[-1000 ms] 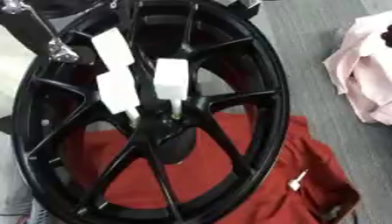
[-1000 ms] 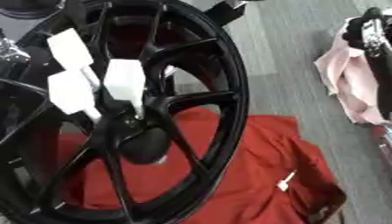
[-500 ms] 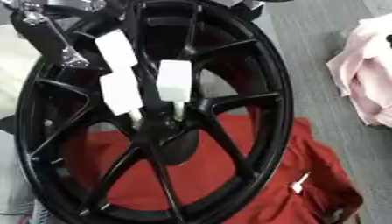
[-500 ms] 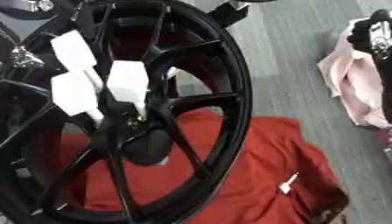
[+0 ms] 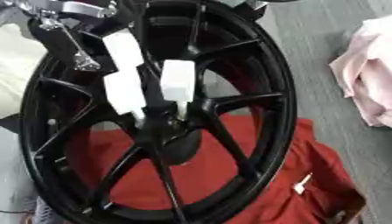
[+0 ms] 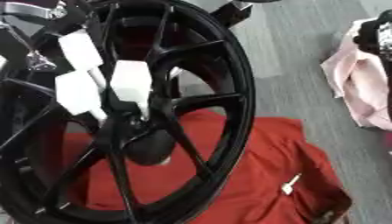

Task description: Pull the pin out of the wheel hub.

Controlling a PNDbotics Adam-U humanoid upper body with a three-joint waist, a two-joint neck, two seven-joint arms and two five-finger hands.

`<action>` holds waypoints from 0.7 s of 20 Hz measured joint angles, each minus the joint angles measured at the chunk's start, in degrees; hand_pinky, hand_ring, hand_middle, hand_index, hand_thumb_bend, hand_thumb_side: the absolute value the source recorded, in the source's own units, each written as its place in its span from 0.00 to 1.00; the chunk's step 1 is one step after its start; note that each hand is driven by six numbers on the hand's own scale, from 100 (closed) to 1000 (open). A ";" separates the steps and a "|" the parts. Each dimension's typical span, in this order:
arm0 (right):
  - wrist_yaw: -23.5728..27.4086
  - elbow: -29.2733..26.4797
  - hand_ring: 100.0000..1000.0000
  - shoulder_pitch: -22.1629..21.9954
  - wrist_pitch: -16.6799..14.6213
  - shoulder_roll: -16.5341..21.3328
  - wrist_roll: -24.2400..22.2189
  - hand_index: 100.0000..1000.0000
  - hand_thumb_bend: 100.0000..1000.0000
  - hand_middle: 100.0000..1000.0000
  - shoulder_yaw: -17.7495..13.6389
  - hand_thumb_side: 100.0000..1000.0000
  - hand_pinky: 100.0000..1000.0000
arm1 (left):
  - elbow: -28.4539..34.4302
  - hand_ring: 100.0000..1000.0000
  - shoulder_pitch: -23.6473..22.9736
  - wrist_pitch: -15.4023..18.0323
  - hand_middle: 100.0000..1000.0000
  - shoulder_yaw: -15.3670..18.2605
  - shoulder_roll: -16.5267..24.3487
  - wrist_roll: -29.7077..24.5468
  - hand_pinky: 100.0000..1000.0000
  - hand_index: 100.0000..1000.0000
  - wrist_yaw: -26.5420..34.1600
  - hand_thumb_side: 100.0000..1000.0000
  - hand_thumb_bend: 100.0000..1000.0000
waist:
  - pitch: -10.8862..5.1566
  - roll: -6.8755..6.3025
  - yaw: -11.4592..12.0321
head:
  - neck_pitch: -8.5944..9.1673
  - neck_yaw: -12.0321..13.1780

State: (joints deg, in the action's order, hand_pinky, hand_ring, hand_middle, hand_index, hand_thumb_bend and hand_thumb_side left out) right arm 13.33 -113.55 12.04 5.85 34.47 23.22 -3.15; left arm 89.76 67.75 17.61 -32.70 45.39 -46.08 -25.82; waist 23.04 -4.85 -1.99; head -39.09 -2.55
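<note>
**A:** Left eye first. Where is your left hand?

**B:** My left hand (image 5: 70, 41) comes in at the upper left, over the rim of the black wheel (image 5: 279, 109). I cannot tell whether it is wide, narrow or holding anything. Its silver tip lies just beside the top pin (image 5: 122, 47), and I cannot tell if they touch.

**A:** And the other pins?

**B:** I count 3 pins in the wheel, each with a white block for a head. The low pin (image 5: 125, 91) sits just below my hand's tip. The right pin (image 5: 177, 81) sits a little further to the right of it. All 3 run down into the hub (image 5: 165, 127), which lies below my hand at the meeting of the spokes.

**A:** Now the right eye.

**B:** My right hand (image 6: 379, 35) shows as a dark shape at the right edge, well apart from the wheel. I cannot tell its state either. It hangs over a pink cloth (image 6: 356, 87) on the grey floor (image 6: 295, 52). Below and to the left of that hand, a red cloth (image 6: 253, 170) lies under the wheel's lower half. A small white pin (image 6: 289, 184) lies on the red cloth.
</note>
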 measured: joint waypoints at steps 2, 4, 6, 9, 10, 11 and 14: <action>0.02 0.00 0.64 -0.01 0.02 -0.10 0.12 0.58 0.00 0.55 0.00 0.66 0.73 | -0.04 0.74 0.00 0.02 0.61 -0.11 -0.02 0.02 0.81 0.69 0.04 0.00 0.15 | 0.00 0.00 -0.05 | 0.00 0.12; 0.07 0.00 0.64 -0.02 -0.02 -0.36 0.23 0.58 0.00 0.55 -0.01 0.66 0.73 | -0.12 0.72 0.00 0.02 0.57 -0.14 -0.03 0.01 0.80 0.66 0.04 0.00 0.12 | 0.00 0.00 -0.06 | 0.00 0.20; 0.17 0.00 0.64 -0.05 -0.05 -0.44 0.27 0.58 0.00 0.55 -0.01 0.67 0.73 | -0.39 0.70 0.00 -0.03 0.55 -0.14 -0.05 -0.04 0.79 0.62 0.08 0.00 0.09 | 0.00 0.00 -0.06 | 0.00 0.25; 0.27 0.00 0.64 -0.08 -0.04 -0.49 0.28 0.58 0.00 0.55 -0.01 0.67 0.73 | -0.41 0.66 0.01 -0.19 0.51 -0.06 -0.16 -0.19 0.77 0.58 0.35 0.00 0.05 | 0.00 0.00 -0.06 | 0.00 0.35; 0.31 0.00 0.64 -0.14 -0.04 -0.52 0.28 0.58 0.00 0.55 -0.01 0.67 0.73 | -0.40 0.65 0.02 -0.30 0.50 0.02 -0.28 -0.30 0.77 0.57 0.56 0.00 0.04 | 0.00 0.00 -0.06 | 0.00 0.35; 0.37 0.00 0.64 -0.23 -0.04 -0.58 0.29 0.58 0.00 0.55 -0.01 0.67 0.73 | -0.40 0.64 0.02 -0.43 0.49 0.15 -0.38 -0.43 0.76 0.55 0.71 0.00 0.02 | 0.00 0.00 -0.06 | 0.00 0.35; 0.43 0.00 0.64 -0.27 -0.03 -0.84 0.29 0.58 0.00 0.55 -0.01 0.67 0.73 | -0.32 0.58 0.08 -0.92 0.41 0.91 -0.49 -0.92 0.74 0.48 1.35 0.00 0.00 | -0.01 0.00 -0.02 | 0.00 0.35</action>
State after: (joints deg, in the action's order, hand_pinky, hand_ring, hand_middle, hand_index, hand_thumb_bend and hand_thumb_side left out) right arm 13.75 -113.55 11.77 5.83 33.62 23.51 -3.16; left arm 89.44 67.83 16.69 -31.79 44.90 -47.00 -24.47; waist 23.03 -4.85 -2.01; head -39.09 -2.20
